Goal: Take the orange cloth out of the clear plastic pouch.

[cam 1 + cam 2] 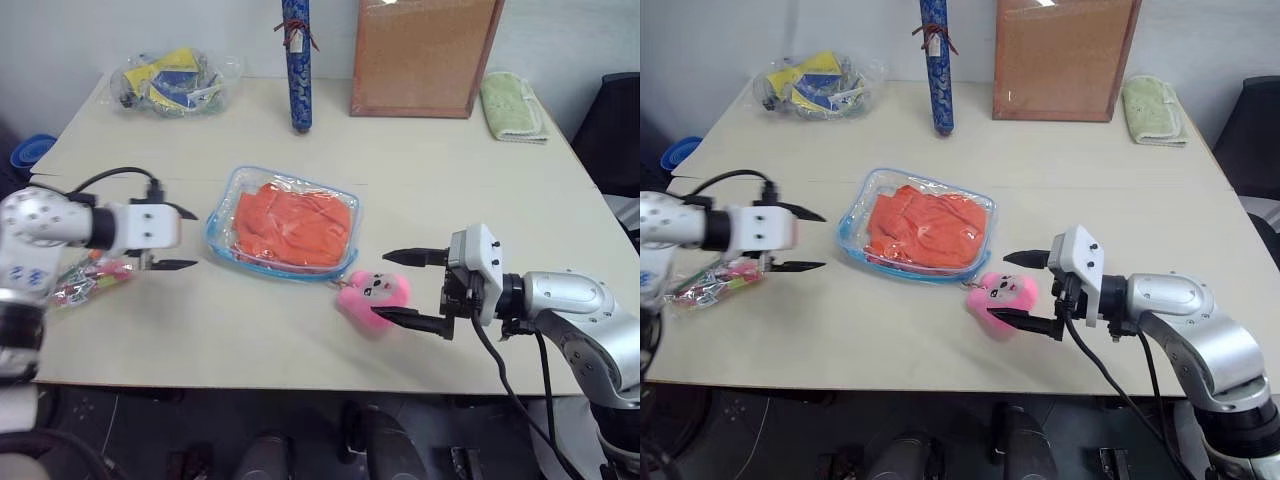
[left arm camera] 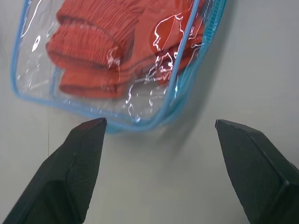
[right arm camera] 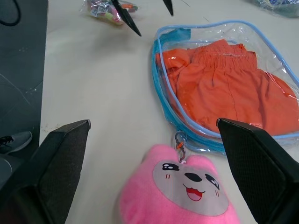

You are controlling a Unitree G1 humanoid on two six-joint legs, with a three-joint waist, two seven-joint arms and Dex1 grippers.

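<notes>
Approach step: orange cloth inside clear plastic pouch; left gripper, right gripper spread, empty; next, pinch pouch

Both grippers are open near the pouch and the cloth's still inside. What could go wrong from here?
1. The clear plastic pouch with light blue edging lies loose on the beige table; the open left gripper could push it away instead of pinching it.
2. The pink plush charm lies below the open right gripper's fingers, so lowering and closing them may grab it instead.
3. The folded bright orange cloth fills the pouch and may drag it along.
</notes>
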